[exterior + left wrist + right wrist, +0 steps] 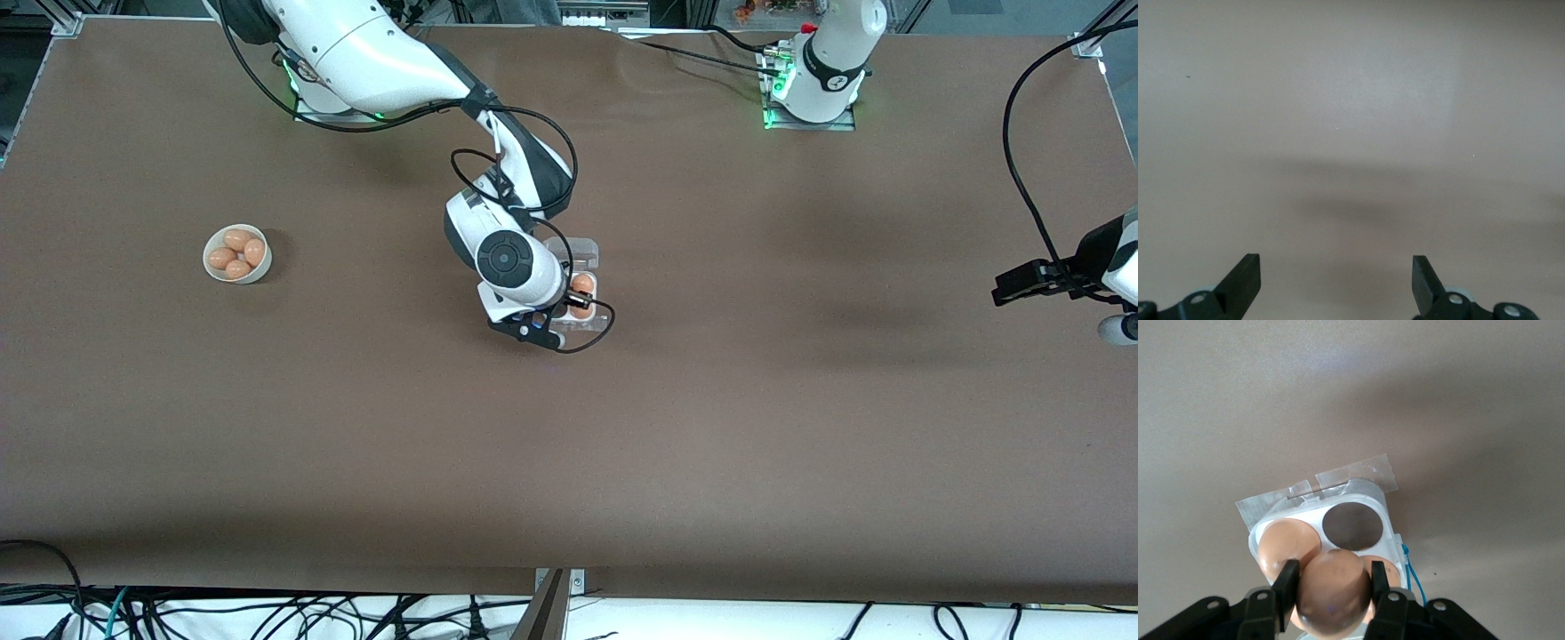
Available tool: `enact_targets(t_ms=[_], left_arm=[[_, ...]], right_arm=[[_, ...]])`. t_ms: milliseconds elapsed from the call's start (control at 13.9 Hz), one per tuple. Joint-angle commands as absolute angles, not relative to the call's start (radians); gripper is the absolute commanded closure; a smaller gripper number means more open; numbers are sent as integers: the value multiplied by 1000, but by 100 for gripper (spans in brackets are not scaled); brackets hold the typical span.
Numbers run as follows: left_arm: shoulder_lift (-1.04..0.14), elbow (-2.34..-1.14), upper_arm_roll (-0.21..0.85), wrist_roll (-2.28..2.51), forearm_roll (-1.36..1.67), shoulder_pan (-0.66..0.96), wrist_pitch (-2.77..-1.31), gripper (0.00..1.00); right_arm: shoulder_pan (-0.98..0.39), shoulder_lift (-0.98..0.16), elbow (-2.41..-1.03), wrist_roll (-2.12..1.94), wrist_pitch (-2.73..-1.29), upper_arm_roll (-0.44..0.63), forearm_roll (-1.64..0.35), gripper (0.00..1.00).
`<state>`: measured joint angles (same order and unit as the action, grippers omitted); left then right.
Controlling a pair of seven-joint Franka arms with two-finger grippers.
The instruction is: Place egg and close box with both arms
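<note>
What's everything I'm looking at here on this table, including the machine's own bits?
Small square clear-plastic egg carton: one, whitish base, lid open, mid-table; three orange-brown eggs visible inside, one cell visibly empty.
Smooth orange-brown egg: one, held over the carton.
Round white bowl: one, toward the right arm's end, holding four orange-brown eggs.
Brown table: one.
Right pincer: black, shut on the egg above the carton.
Left pincer: black, open, waiting over bare table at the left arm's end.

orange-brown egg (1333, 597) in right hand (1331, 595) over open clear box (1358, 495)
</note>
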<state>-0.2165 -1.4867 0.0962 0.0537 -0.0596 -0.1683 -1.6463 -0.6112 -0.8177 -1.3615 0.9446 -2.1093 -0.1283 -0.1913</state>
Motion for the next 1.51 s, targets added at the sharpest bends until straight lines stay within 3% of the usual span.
enact_targets(t_ms=[0, 72, 430, 932, 1147, 1291, 1434], left_arm=[[-213, -1470, 98, 58, -55, -164, -1626, 0], [-215, -1471, 98, 60, -54, -161, -1626, 0], [-213, -1471, 110, 61, -40, -158, -1623, 0], [-227, -1476, 213, 101, -26, -146, -1569, 3], [-230, -1474, 221, 188, 46, -71, -1497, 34], [-247, -1473, 221, 222, 118, 3, -1459, 65], [-274, -1473, 221, 326, 165, 81, -1459, 81]], right_arm=[[-617, -845, -1335, 946, -2100, -124, -204, 12], [-615, -844, -1333, 946, -2100, -123, -204, 0], [-603, -831, -1327, 945, -2094, -120, -206, 0], [-529, -783, -1287, 946, -2086, -114, -190, 0], [-497, -750, -1290, 942, -2080, -92, -187, 0], [-495, -723, -1290, 939, -2039, -51, -189, 0], [-485, -695, -1290, 919, -1987, -25, -187, 0]])
